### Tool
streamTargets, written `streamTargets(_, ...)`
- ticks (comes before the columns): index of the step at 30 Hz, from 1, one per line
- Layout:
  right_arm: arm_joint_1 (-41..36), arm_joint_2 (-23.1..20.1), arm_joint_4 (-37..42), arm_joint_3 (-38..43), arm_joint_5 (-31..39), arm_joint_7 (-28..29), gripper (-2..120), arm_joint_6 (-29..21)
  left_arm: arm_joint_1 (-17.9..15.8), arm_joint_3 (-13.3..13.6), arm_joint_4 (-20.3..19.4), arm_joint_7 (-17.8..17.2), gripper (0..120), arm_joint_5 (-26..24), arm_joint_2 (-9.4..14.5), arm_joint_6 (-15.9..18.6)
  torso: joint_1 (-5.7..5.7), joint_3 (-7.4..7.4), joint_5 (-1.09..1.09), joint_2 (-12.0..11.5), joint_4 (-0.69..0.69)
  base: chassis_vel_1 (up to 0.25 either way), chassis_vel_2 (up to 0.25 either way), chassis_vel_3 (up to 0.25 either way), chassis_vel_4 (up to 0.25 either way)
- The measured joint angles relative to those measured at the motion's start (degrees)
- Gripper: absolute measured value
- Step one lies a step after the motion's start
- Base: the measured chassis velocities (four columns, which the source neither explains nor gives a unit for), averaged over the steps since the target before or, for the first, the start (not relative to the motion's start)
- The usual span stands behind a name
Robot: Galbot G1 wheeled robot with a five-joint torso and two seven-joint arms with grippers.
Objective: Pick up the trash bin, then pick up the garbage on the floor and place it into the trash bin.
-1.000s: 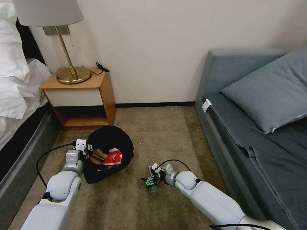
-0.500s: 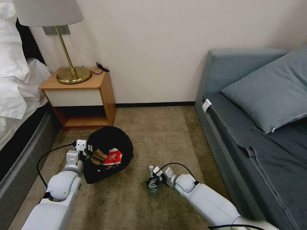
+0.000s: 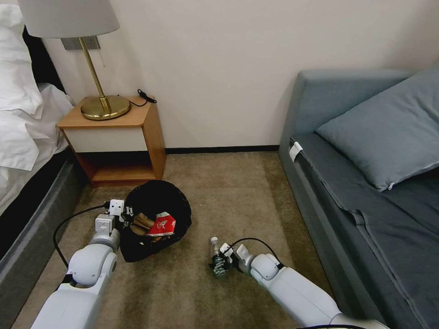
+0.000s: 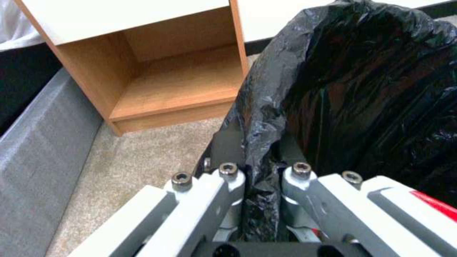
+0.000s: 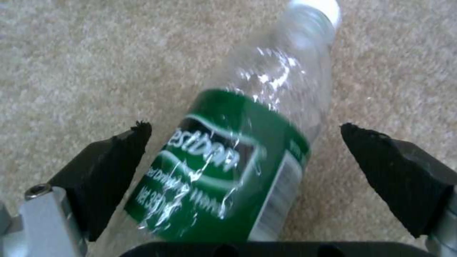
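Head view: a wooden nightstand point(image 3: 120, 137) with a brass lamp point(image 3: 103, 103) stands behind the trash bin point(image 3: 157, 201), a grey sofa point(image 3: 366, 192) to the right. The left gripper point(image 4: 259, 200) is clamped on the bin's black bag rim; a red packet point(image 3: 162, 225) lies inside. The right gripper point(image 5: 245, 142), fingers spread wide, straddles the clear green-labelled bottle point(image 5: 247, 150) lying on the carpet point(image 3: 228, 192), not touching it.

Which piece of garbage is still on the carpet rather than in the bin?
The clear bottle with the green label: it lies on the carpet between the right pincer's open fingers, while the red packet already lies inside the trash bin.
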Motion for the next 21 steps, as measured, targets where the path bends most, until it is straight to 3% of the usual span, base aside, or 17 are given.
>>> streamTargets(5,-0.1,0.0,-0.1,0.2,-0.1,-0.1,88,0.3,0.0,0.0,0.0,0.0,4,0.0,0.0,0.0,0.00,0.00,0.00,0.0,0.00,0.000,0.000,0.000,0.000)
streamTargets(10,-0.1,-0.5,-0.2,0.3,-0.1,-0.3,63,0.8,0.1,0.0,0.0,0.0,4,0.0,0.0,-0.1,0.00,0.00,0.00,0.0,0.00,0.000,0.000,0.000,0.000)
streamTargets(14,-0.2,-0.7,-0.2,0.4,-0.1,-0.3,54,1.0,0.2,-0.1,-0.1,0.0,4,-0.1,0.0,-0.1,0.00,0.00,0.00,0.0,0.00,0.000,0.000,0.000,0.000)
streamTargets(19,-0.6,-0.9,-0.1,1.0,-0.4,-0.4,32,1.6,0.3,-0.2,-0.2,0.0,4,-0.1,0.0,-0.2,0.00,0.00,0.00,0.0,0.00,0.000,0.000,0.000,0.000)
streamTargets(21,-0.8,-0.9,0.0,1.1,-0.4,-0.4,30,1.7,0.4,-0.2,-0.3,0.0,4,-0.1,0.0,-0.2,0.00,0.00,0.00,0.0,0.00,0.000,0.000,0.000,0.000)
